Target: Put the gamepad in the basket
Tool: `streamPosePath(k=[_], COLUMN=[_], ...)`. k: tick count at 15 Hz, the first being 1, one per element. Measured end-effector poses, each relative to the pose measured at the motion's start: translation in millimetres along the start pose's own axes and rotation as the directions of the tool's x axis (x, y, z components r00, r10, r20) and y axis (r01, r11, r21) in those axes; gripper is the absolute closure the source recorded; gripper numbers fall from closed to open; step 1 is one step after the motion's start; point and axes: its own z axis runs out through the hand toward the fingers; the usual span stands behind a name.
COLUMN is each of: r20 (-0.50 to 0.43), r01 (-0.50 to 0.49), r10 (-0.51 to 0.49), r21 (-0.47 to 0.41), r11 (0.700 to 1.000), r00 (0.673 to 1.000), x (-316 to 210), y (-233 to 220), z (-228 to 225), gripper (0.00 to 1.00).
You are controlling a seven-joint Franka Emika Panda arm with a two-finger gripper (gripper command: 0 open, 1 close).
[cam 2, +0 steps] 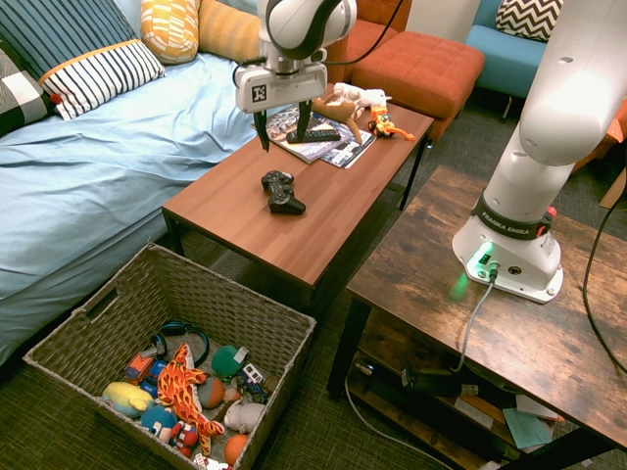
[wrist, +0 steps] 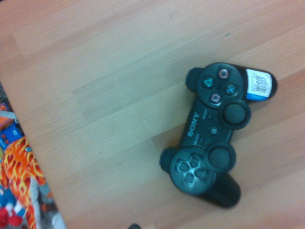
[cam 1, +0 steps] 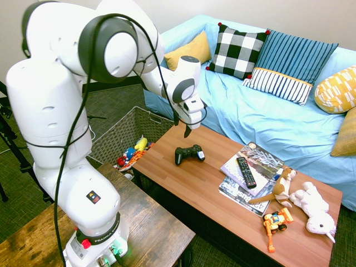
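Black robot fingers (cam 2: 283, 125) are wide apart, holding nothing, up over the brown wooden table (cam 2: 230, 201). Seen from the opposite side camera, the black two-horned gamepad (cam 2: 283, 193) lies on that table, and the big grey-brown woven basket (cam 2: 211, 294) sits at seven o'clock from it.

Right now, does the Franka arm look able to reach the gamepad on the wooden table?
Probably yes: the open pincer hovers above the table close to the gamepad, and nothing lies on top of the gamepad or against it.
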Motion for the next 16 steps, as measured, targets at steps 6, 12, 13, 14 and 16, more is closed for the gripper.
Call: streamPosePath(k=[6, 12, 13, 14, 16], r20=[0.022, 0.001, 0.002, 0.001, 0.003], r01=[-0.068, -0.144, -0.157, -0.164, -0.166], r10=[0.070, 0.146, 0.159, 0.166, 0.168], r21=[-0.088, -0.138, -0.143, -0.147, -0.151], r11=[0.994, 0.980, 0.977, 0.975, 0.974], r00=[0.997, 0.989, 0.987, 0.986, 0.986], x=[22, 48, 53, 56, 56], y=[-30, -37, -37, -37, -39], z=[90, 136, 142, 147, 152], gripper=[0.00, 0.00, 0.00, 0.00, 1.00])
